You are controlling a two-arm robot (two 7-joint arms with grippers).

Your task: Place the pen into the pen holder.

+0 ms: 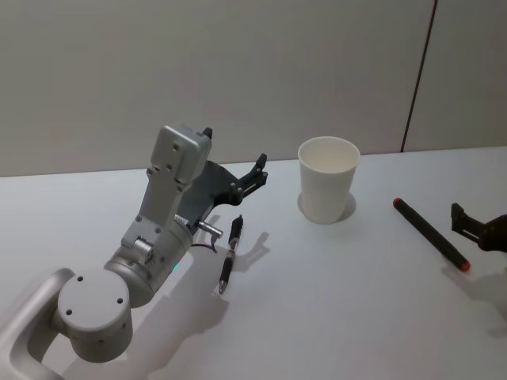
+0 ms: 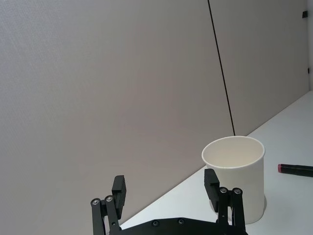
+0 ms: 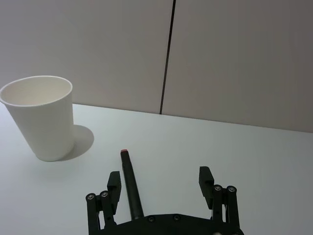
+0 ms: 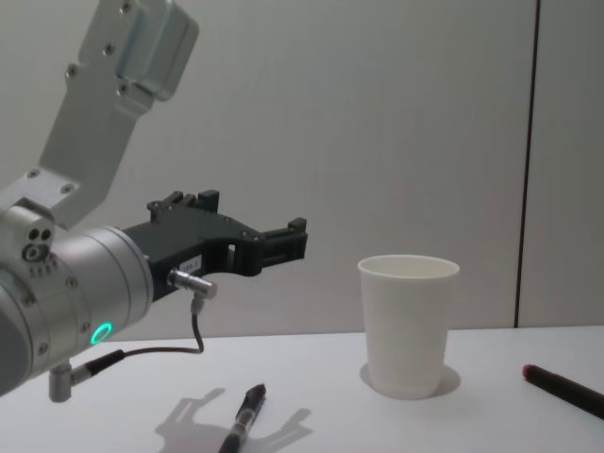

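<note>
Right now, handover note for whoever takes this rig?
Left gripper: open, empty, raised above the white table, left of the plain white paper cup.
Right gripper: open, empty, low beside the black red-tipped marker lying right of the cup.
Slim black pen lies flat on the table near the left arm.
Done: nothing; neither pen gripped or in the cup.
Left: grasp a pen, drop it in.

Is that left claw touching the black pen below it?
Apart. In the chest view the left gripper hangs open, clear air between it and the pen lying on the table.
</note>
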